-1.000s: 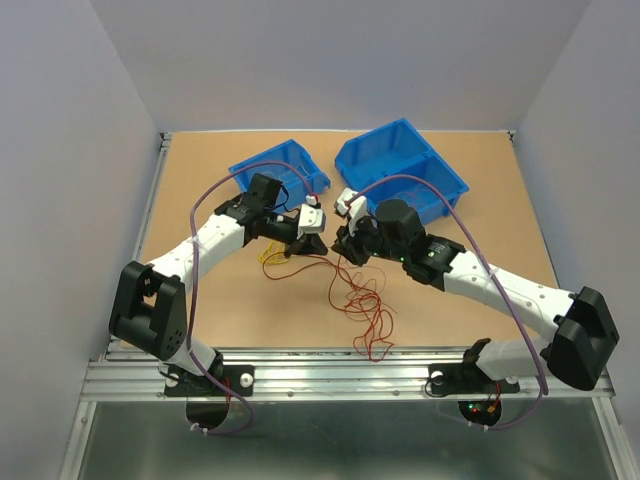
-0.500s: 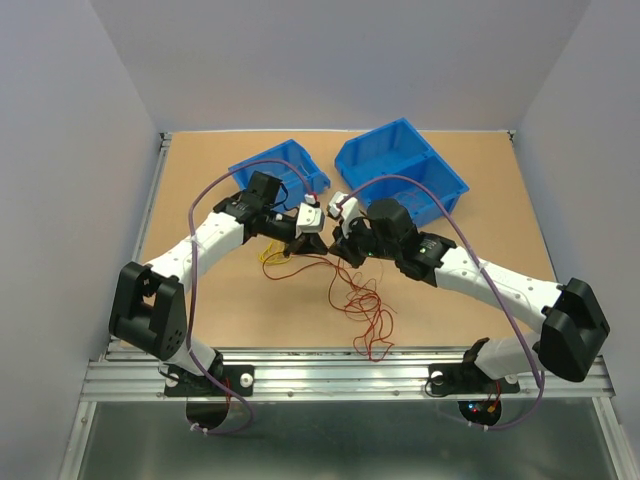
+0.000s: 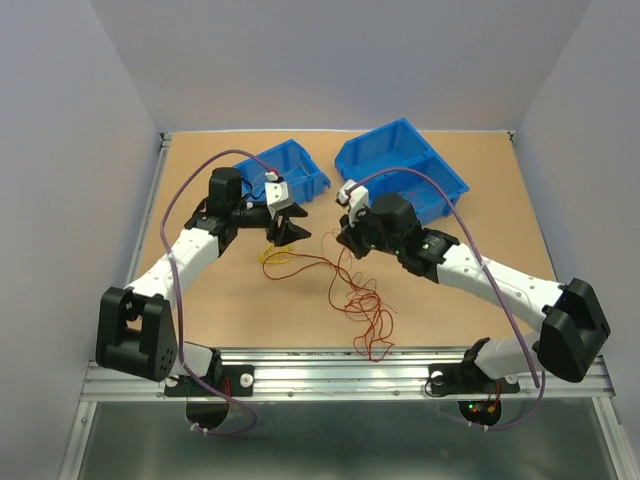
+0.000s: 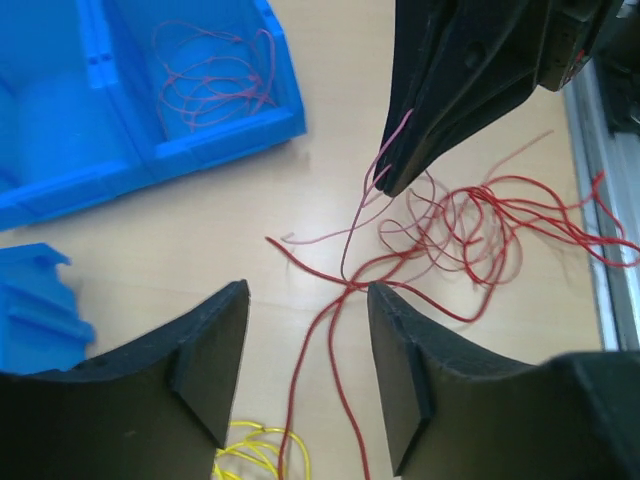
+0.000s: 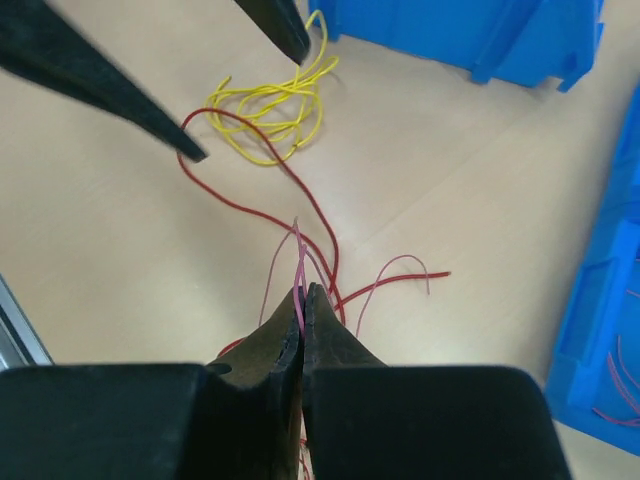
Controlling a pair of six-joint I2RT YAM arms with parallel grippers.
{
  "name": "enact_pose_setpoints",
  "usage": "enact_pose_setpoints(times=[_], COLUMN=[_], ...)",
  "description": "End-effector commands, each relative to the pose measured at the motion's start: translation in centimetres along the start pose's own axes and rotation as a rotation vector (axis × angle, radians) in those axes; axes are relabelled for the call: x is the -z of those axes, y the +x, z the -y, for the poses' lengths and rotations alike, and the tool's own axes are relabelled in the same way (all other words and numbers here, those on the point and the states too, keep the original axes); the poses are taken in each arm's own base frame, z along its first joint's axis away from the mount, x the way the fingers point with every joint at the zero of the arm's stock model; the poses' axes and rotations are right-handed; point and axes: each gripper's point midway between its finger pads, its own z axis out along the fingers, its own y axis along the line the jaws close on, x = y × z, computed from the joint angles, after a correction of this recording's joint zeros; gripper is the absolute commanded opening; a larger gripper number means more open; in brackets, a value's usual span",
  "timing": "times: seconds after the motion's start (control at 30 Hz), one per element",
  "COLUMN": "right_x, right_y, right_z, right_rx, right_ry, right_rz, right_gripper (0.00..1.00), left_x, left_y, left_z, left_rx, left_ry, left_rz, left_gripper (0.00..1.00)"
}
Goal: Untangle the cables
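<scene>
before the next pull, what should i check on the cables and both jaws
1. Right jaws shut on one thin pink cable: ok.
2. Left jaws open, gripping nothing: ok.
3. Held cable free of the red tangle: cannot tell; its hanging end meets red strands.
4. Yellow cable lying clear of the others: not ok; a red cable crosses it.
</scene>
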Motion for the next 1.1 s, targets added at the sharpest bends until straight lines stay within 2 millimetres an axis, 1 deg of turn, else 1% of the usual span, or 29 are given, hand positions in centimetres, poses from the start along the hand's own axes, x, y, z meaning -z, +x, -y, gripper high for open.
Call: enact_pose_setpoints(times=[0.0, 0.03, 0.07, 0.13, 0.17, 0.23, 0.27, 0.3, 0.4, 0.43, 0.47, 0.5, 0.53, 0.63, 0.67, 0.73, 0.77, 0.83, 0.87, 0.93, 0.97, 1.03, 1.07], right_x=[1.6, 1.8, 1.8, 1.9, 1.9, 1.8, 1.7, 1.5, 1.8, 1.7, 1.8, 1.4, 1.7, 1.8, 2.1, 2.3, 2.4, 2.5, 2.9, 3.1, 3.4, 3.7, 4.1], right_y=[-7.5, -8.2, -8.6, -9.2, -9.9, -10.6, -11.3, -11.7, -13.0, -13.9, -14.3, -14.4, -15.5, -15.9, -15.6, -15.0, -13.8, -12.5, -12.2, -10.4, -9.1, -7.5, -6.6], right_z=[4.1, 5.2, 5.8, 7.2, 8.3, 9.2, 10.1, 10.5, 12.4, 12.9, 13.8, 14.4, 14.7, 16.0, 17.2, 17.8, 18.7, 19.3, 20.1, 20.8, 21.7, 22.7, 23.6], right_rx=[-0.064, -0.111, -0.119, -0.135, -0.147, -0.158, -0.163, -0.163, -0.174, -0.175, -0.182, -0.185, -0.187, -0.211, -0.229, -0.261, -0.281, -0.302, -0.308, -0.332, -0.349, -0.367, -0.375], right_ry=[0.131, 0.15, 0.159, 0.2, 0.219, 0.24, 0.259, 0.264, 0.318, 0.317, 0.331, 0.337, 0.333, 0.333, 0.35, 0.343, 0.357, 0.368, 0.382, 0.399, 0.421, 0.455, 0.49], right_rz=[0.199, 0.217, 0.227, 0.238, 0.251, 0.261, 0.27, 0.277, 0.301, 0.315, 0.326, 0.323, 0.347, 0.357, 0.358, 0.354, 0.337, 0.324, 0.336, 0.328, 0.323, 0.308, 0.299], right_gripper=[0.01, 0.01, 0.01, 0.01, 0.0, 0.01, 0.01, 0.01, 0.01, 0.01, 0.01, 0.01, 0.0, 0.0, 0.01, 0.01, 0.01, 0.01, 0.01, 0.01, 0.0, 0.01, 0.01], left_x=[1.3, 1.7, 2.2, 3.0, 3.5, 3.9, 4.2, 4.3, 4.4, 4.4, 4.4, 4.4, 4.5, 4.5, 4.6, 4.6, 4.6, 4.7, 4.7, 4.7, 4.7, 4.7, 4.7], left_y=[-4.6, -4.6, -4.5, -5.3, -5.6, -5.6, -5.7, -5.7, -5.8, -5.7, -5.7, -5.8, -5.7, -5.8, -5.9, -5.9, -6.0, -6.0, -6.0, -6.0, -6.0, -5.9, -5.9], left_z=[-1.8, -2.3, -2.7, -3.4, -3.8, -4.2, -4.4, -4.6, -4.7, -4.7, -4.6, -4.6, -4.6, -4.6, -4.5, -4.5, -4.4, -4.5, -4.5, -4.5, -4.5, -4.6, -4.5], left_rx=[-0.071, -0.071, -0.067, -0.091, -0.093, -0.082, -0.083, -0.086, -0.083, -0.082, -0.082, -0.085, -0.087, -0.098, -0.1, -0.099, -0.103, -0.105, -0.103, -0.103, -0.104, -0.103, -0.104], left_ry=[-0.166, -0.199, -0.255, -0.318, -0.361, -0.401, -0.427, -0.439, -0.45, -0.449, -0.447, -0.449, -0.451, -0.454, -0.453, -0.454, -0.455, -0.46, -0.462, -0.463, -0.464, -0.465, -0.465], left_rz=[0.119, 0.126, 0.129, 0.155, 0.167, 0.177, 0.178, 0.179, 0.183, 0.183, 0.183, 0.185, 0.184, 0.186, 0.187, 0.189, 0.19, 0.192, 0.192, 0.192, 0.193, 0.192, 0.193], left_gripper=[0.65, 0.65, 0.66, 0.66, 0.66, 0.66, 0.66, 0.66, 0.66, 0.66, 0.66, 0.66, 0.66, 0.66, 0.66, 0.66, 0.66, 0.66, 0.66, 0.66, 0.66, 0.66, 0.66])
